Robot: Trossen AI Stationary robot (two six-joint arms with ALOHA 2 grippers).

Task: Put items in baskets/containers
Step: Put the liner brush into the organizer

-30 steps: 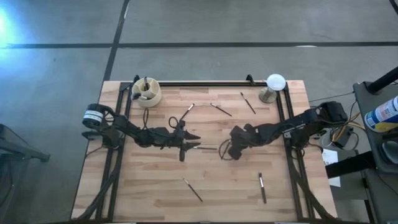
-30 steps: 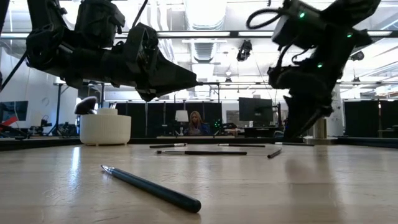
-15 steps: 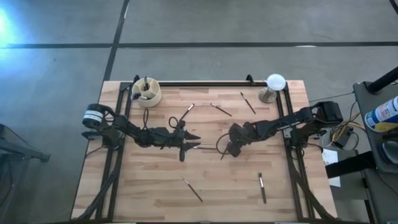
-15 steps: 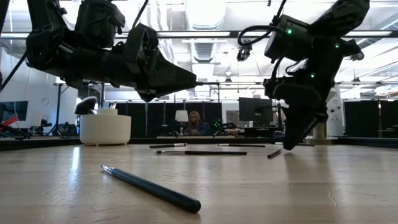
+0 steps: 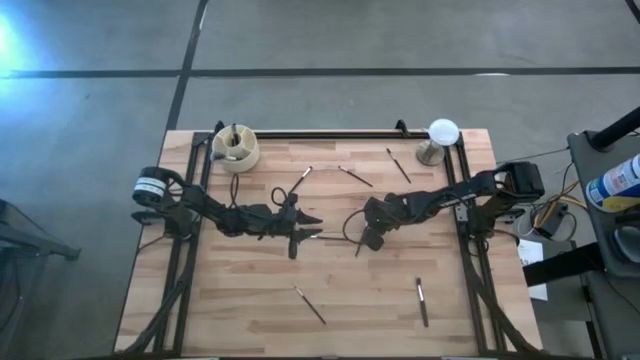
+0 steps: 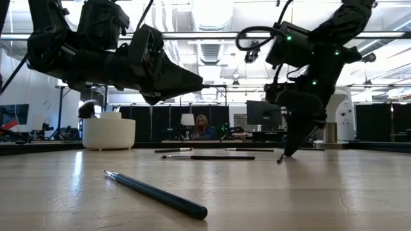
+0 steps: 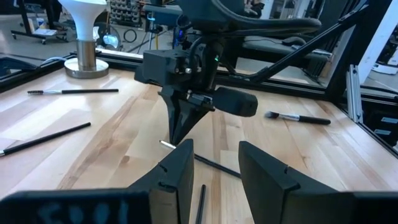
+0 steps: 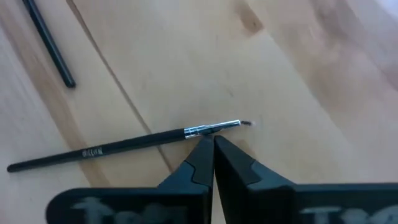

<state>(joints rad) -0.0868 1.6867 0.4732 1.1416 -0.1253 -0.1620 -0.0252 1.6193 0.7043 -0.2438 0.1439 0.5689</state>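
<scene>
Two grippers mid-table: right gripper [image 8: 212,148] lower than before, clenched at brush [image 8: 124,146]; left gripper [image 7: 214,171] released, unmoved.

We see even overhead light on the table [image 5: 330,300], with a bright glare patch on the floor at the high view's left edge. In the low view, ceiling strip lights blaze white, turning both arms into near silhouettes (green status lights aside), and the nearest brush [image 6: 156,194] looks soft. The right wrist view is slightly blurred; the left wrist view is crisp, its white lamp [image 7: 84,25] overexposed.
</scene>
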